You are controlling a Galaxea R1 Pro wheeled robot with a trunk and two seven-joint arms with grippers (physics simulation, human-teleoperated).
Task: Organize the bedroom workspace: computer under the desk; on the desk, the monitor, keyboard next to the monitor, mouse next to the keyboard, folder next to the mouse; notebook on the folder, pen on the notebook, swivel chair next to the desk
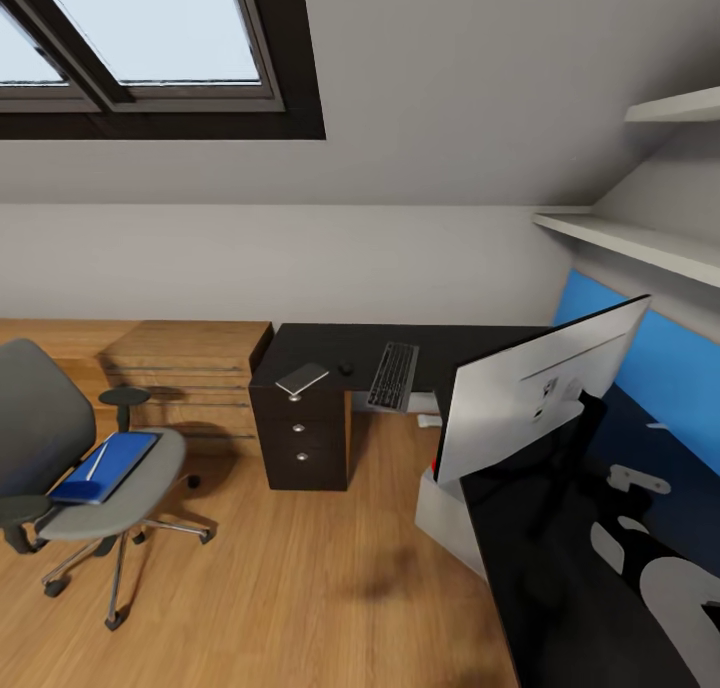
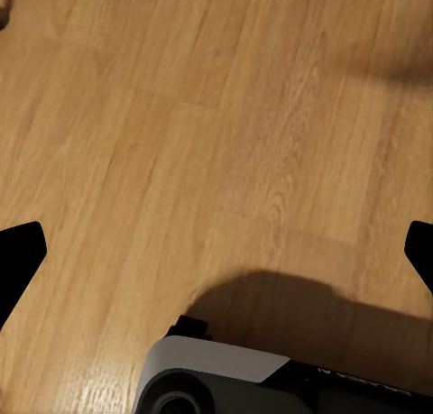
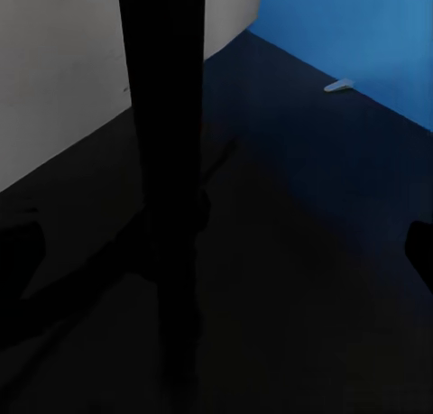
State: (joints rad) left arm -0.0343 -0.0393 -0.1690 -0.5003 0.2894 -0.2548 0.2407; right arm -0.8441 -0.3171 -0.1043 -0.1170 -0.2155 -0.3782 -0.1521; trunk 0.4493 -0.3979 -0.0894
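Folder (image 1: 108,465) and pen (image 1: 97,461) lie on swivel chair (image 1: 45,438).

A dark-framed skylight (image 1: 150,48) sat in the sloped ceiling at the far left, pale sky behind its panes. Two white wall shelves (image 1: 640,243) ran along the right wall — one above the other, the upper one cut off by the picture's edge. Below them a bright blue wall panel (image 1: 670,368) stretched toward the near right. Against the far wall at left stood a low wooden chest of drawers, its drawer fronts facing the room. The light wood floor (image 1: 300,588) spread across the near ground — a soft shadow lay on it.
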